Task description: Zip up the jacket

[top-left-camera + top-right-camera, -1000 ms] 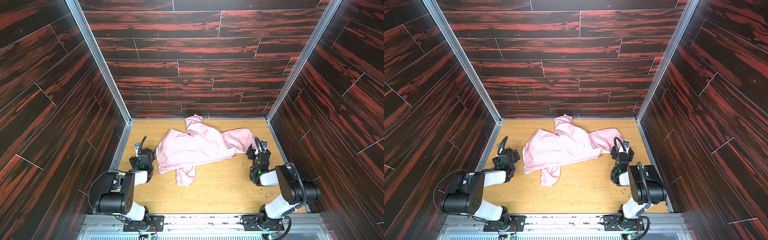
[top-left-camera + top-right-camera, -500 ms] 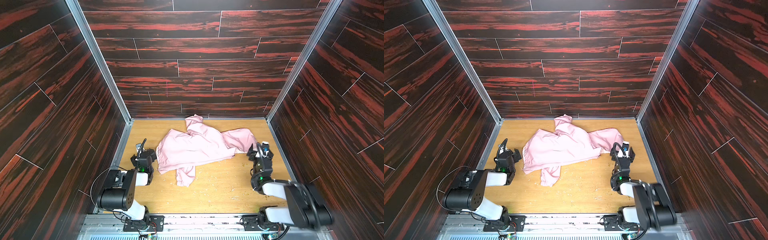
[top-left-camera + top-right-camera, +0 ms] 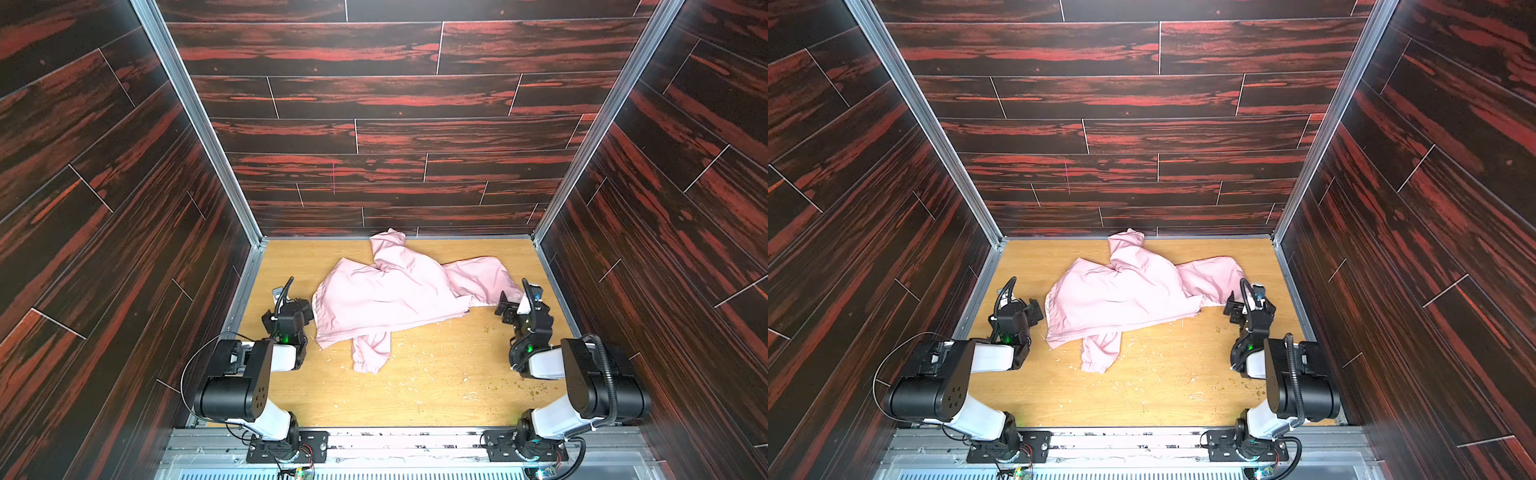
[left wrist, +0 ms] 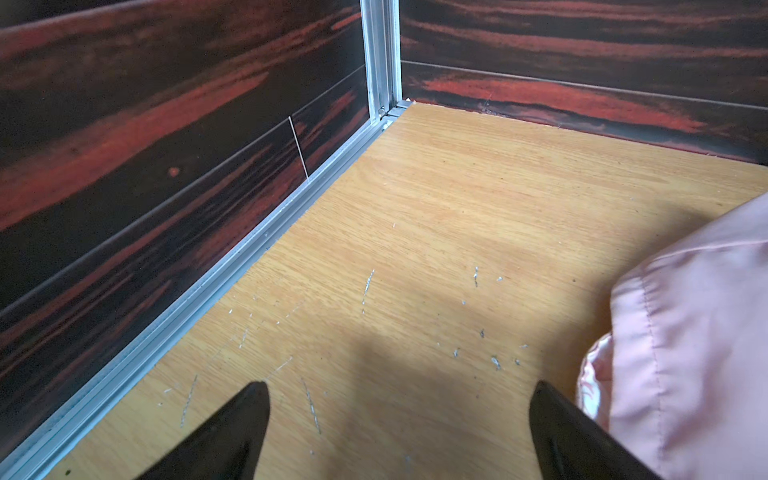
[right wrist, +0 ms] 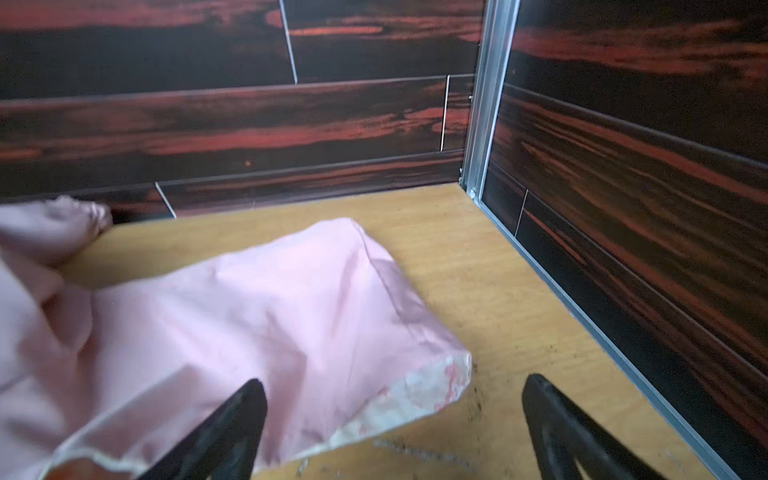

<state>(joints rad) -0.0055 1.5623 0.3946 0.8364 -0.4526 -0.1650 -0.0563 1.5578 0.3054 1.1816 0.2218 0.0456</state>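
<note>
jacket (image 3: 395, 299) (image 3: 1125, 299): crumpled pink heap on the tabletop (image 3: 436, 395), nearer the far edge, about midway between the side edges; one cuffed sleeve up against the far edge, another trailing toward the near edge
lining (image 5: 432, 386): paler printed inside showing at the turned-up corner by the right gripper
left gripper (image 3: 305, 307) (image 4: 399, 390): jaws spread wide, nothing between them, low over bare wood near the left edge, just beside the jacket's hem
right gripper (image 3: 513, 305) (image 5: 395, 386): jaws spread wide, clamping nothing, near the right edge; one finger above fabric, the other above bare wood
crumbs (image 3: 536, 388): scattered toward the near right corner
walls (image 3: 374, 137): dark red-streaked planks on three sides
</note>
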